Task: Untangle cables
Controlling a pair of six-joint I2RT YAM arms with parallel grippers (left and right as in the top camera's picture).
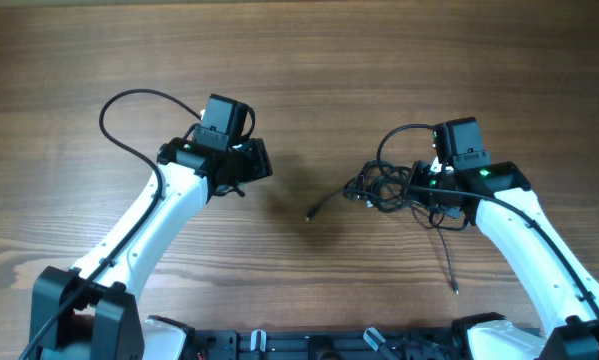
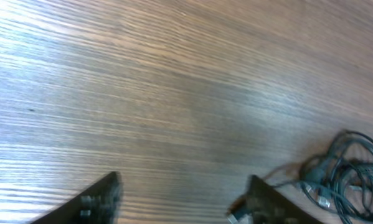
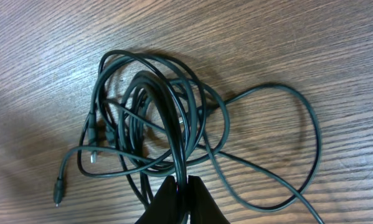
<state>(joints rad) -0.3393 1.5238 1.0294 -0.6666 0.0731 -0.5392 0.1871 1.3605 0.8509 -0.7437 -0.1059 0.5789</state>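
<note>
Surface: brown wood-grain tabletop (image 1: 309, 60) | thin black tangled cables (image 3: 155, 124) heaped right of centre, one plug end trailed toward the middle | right gripper (image 3: 181, 186): fingers pressed together, strands pinched between them | left gripper (image 2: 180, 205): fingers spread over bare wood, well apart from the tangle, which is seen at the lower right of the left wrist view

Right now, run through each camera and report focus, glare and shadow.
Overhead: sharp, evenly lit, soft shadow on the table beside the left end effector. Left wrist: soft and smeared, the cables blurry in a corner. Right wrist: cables crisp, pale sheen on the table at left, right end effector dark at the bottom edge.
</note>
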